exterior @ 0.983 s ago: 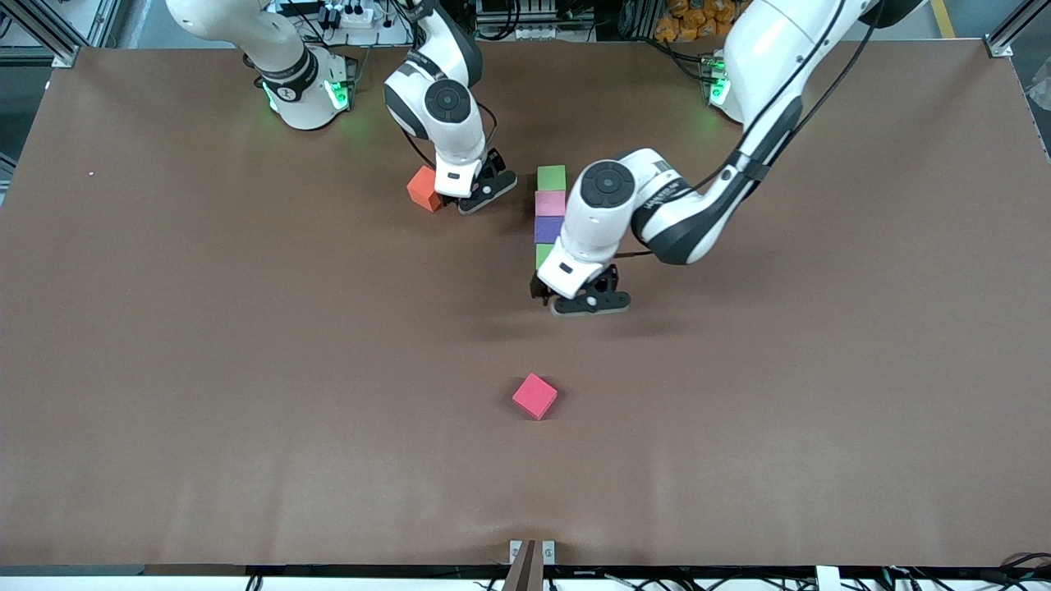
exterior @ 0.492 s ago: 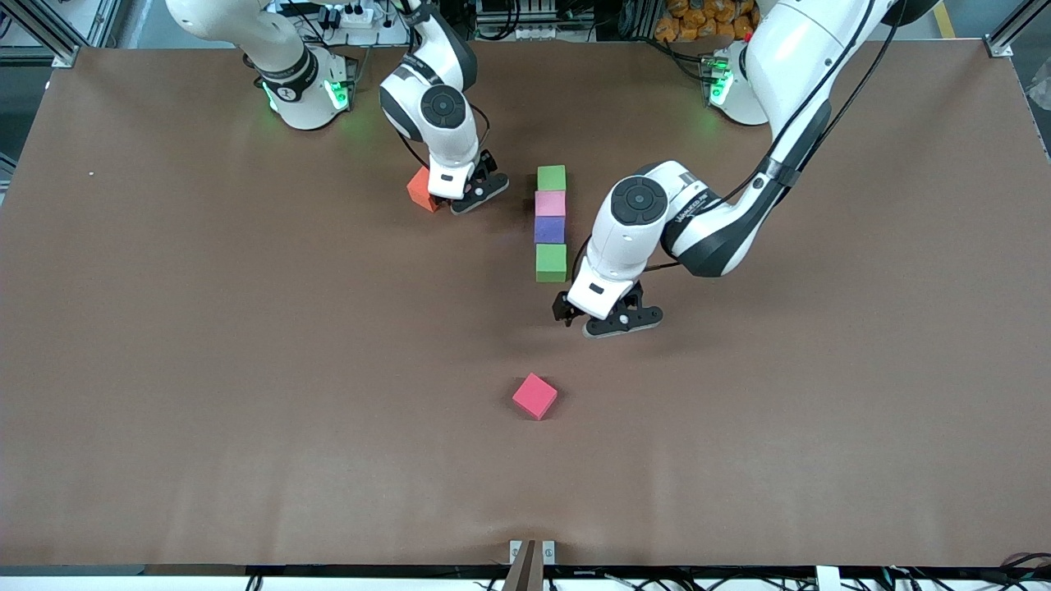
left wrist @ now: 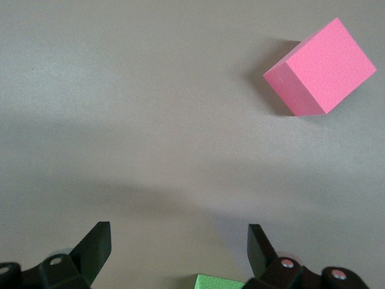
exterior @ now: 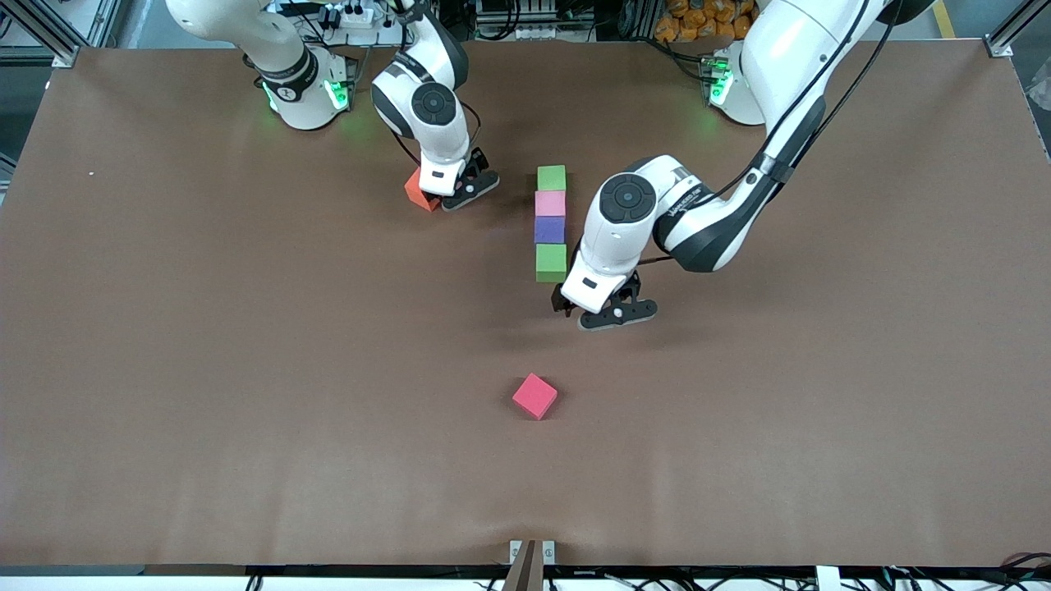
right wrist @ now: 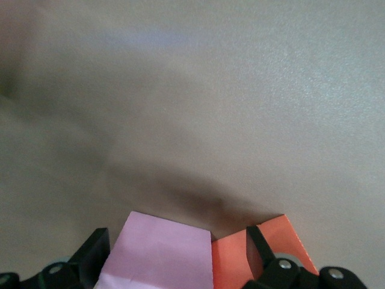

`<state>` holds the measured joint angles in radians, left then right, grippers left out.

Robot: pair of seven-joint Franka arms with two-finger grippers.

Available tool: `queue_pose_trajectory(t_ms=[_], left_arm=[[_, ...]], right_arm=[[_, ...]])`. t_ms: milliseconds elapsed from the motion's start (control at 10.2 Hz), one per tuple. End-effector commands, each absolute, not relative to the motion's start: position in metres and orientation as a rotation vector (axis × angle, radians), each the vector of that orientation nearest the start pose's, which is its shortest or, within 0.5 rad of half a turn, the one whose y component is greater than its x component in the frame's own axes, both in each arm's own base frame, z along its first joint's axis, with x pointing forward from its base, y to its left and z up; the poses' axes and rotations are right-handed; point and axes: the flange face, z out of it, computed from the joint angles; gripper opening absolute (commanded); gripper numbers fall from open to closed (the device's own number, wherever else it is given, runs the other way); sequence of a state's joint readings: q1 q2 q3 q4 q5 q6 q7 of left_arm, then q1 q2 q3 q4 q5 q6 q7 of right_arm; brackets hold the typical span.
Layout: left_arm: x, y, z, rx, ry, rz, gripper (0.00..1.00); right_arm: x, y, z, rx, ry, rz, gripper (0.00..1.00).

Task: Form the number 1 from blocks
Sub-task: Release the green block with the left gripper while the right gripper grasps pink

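No legible text or labels anywhere except on the robot's arm.

Left pincer [exterior: 606, 309] now off the green block [exterior: 551, 263].

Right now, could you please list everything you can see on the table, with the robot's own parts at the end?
Green blocks: two, green, at the two ends of a touching column mid-table.
Pink block: one, light pink, second in the column.
Purple block: one, purple, third in the column.
Red-pink block: one, alone, nearer the front camera than the column.
Orange block: one, beside the right gripper.
Second pink block: one, light pink, between the right gripper's fingers.
Table: brown.
Left gripper: open, just past the column's nearer end.
Right gripper: open around the second pink block.
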<state>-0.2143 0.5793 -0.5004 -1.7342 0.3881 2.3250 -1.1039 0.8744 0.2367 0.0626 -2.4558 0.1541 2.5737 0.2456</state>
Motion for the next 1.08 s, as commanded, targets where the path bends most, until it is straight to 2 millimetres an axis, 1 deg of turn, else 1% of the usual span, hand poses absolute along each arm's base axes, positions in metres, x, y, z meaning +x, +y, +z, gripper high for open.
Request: queue_pose_trajectory(t_ms=[0,98,197,295,393,492,590,688,786,885,983], left_arm=[[0.531,-0.410,0.299,-3.154,-0.349,-0.166,1.00],[0.530,-0.411,0.298,-3.155,-0.342,-0.162,1.00],[0.525,-0.417,0.297,-3.161,-0.329,-0.156,1.00],[0.521,-0.424,0.303,-3.175,-0.314,-0.158,1.00],[0.527,-0.419,0.317,-3.179,-0.324,-0.194,1.00],[0.538,-0.405,0.335,-3.180,-0.301,-0.245,1.00],[0.552,-0.386,0.351,-3.178,-0.247,-0.284,1.00],[0.563,-0.368,0.362,-3.172,-0.174,-0.309,1.00],[0.570,-0.353,0.372,-3.173,-0.144,-0.308,1.00],[0.579,-0.339,0.387,-3.197,-0.134,-0.303,1.00],[0.590,-0.321,0.398,-3.205,-0.078,-0.280,1.00]], right_arm=[[0.274,0.371,0.208,-3.006,-0.825,0.218,1.00],[0.273,0.370,0.207,-3.012,-0.823,0.238,1.00],[0.271,0.368,0.207,-3.017,-0.823,0.257,1.00],[0.269,0.365,0.203,-3.024,-0.823,0.276,1.00],[0.266,0.361,0.202,-3.025,-0.808,0.289,1.00],[0.263,0.357,0.199,-3.030,-0.802,0.302,1.00],[0.261,0.357,0.200,-3.032,-0.783,0.308,1.00],[0.257,0.358,0.198,-3.043,-0.751,0.316,1.00],[0.254,0.360,0.198,-3.051,-0.728,0.317,1.00],[0.252,0.361,0.198,-3.062,-0.692,0.321,1.00],[0.250,0.362,0.198,-3.067,-0.673,0.320,0.79]])
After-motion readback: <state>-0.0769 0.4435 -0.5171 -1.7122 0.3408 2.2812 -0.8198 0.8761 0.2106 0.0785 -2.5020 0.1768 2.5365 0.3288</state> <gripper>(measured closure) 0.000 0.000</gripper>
